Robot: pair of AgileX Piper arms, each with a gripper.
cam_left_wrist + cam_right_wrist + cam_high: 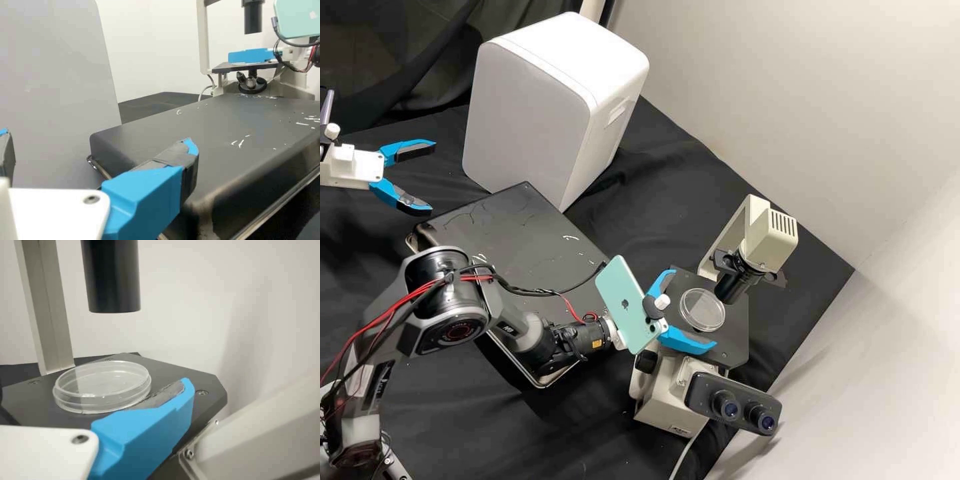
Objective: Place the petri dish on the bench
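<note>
A clear petri dish [702,310] [102,385] lies flat on the black stage [737,333] [200,385] of a microscope, under a dark lens tube [111,275]. My right gripper [691,309] is open at the stage, one blue finger on each side of the dish; the near finger [150,425] lies close beside the dish rim without gripping it. My left gripper [428,175] [95,142] hangs open and empty at the far left, above the black bench [667,173], near the corner of a dark flat case [225,145].
A white box-shaped appliance [553,100] stands at the back. The dark flat case [520,247] lies between the arms. The microscope [693,393] sits near the bench's right edge by the white wall. A mint-green phone [630,303] is mounted on the right wrist.
</note>
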